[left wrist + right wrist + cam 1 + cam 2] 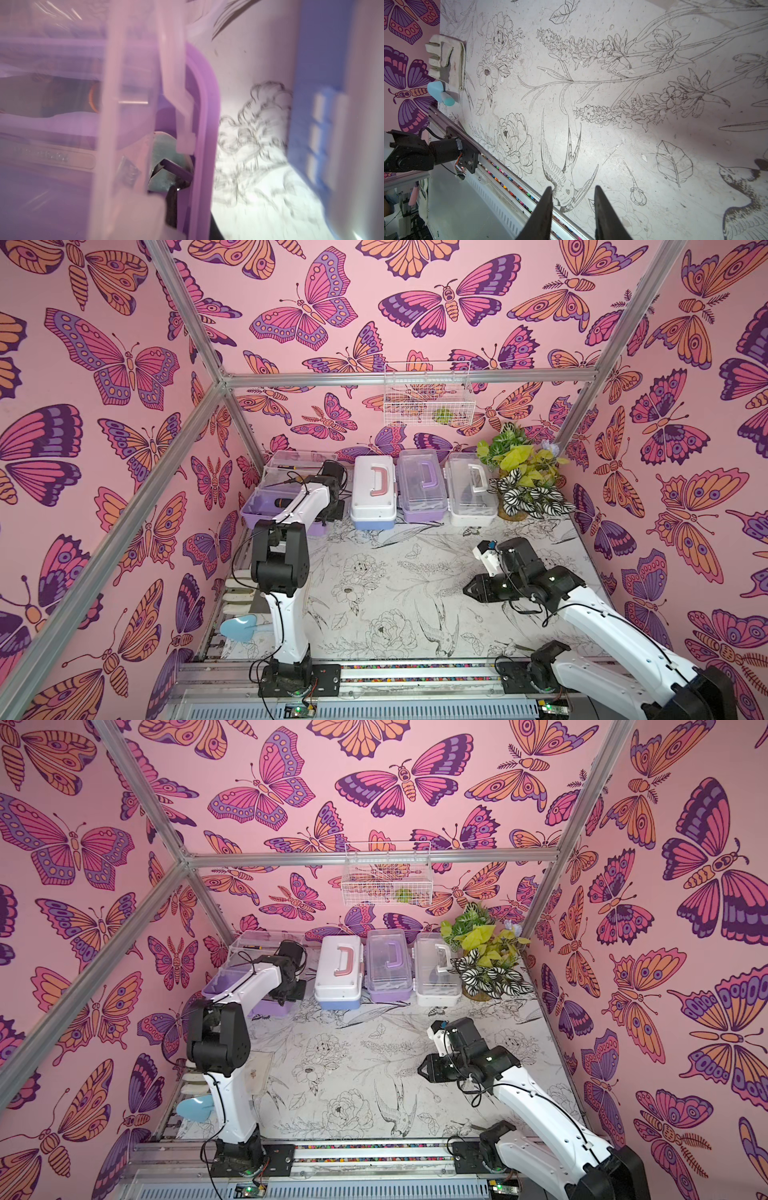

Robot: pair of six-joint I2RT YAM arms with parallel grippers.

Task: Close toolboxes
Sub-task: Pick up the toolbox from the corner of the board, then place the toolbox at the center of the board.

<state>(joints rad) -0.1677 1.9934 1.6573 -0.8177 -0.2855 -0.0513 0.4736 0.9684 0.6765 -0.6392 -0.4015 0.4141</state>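
At the far left of the table (415, 614), near the front, lies a white glove (241, 593). Behind it, at the back, stands the open lilac toolbox (266, 510). Its clear lid (291, 466) is up and leans toward the back wall. A screwdriver (280, 502) with a black and orange handle lies inside.

The left gripper (334, 510) hangs at the right edge of this box, very close to it. The left wrist view is blurry and full of clear and purple plastic. I cannot tell if the jaws are wide or pinched, or if they hold the lid.

Next in the row, just beside it, is the blue toolbox (372, 497) with a white lid and a pink handle. It is shut. Then comes the shut lilac toolbox (424, 489), touching the white toolbox (471, 493), which is shut too. A white wire basket (428, 393) hangs on the wall above them. A leafy plant (523, 472) stands at the right end.

The right gripper (572, 189) hangs over the bare table, well apart from the boxes. Its jaws stand a little way apart and hold nothing.
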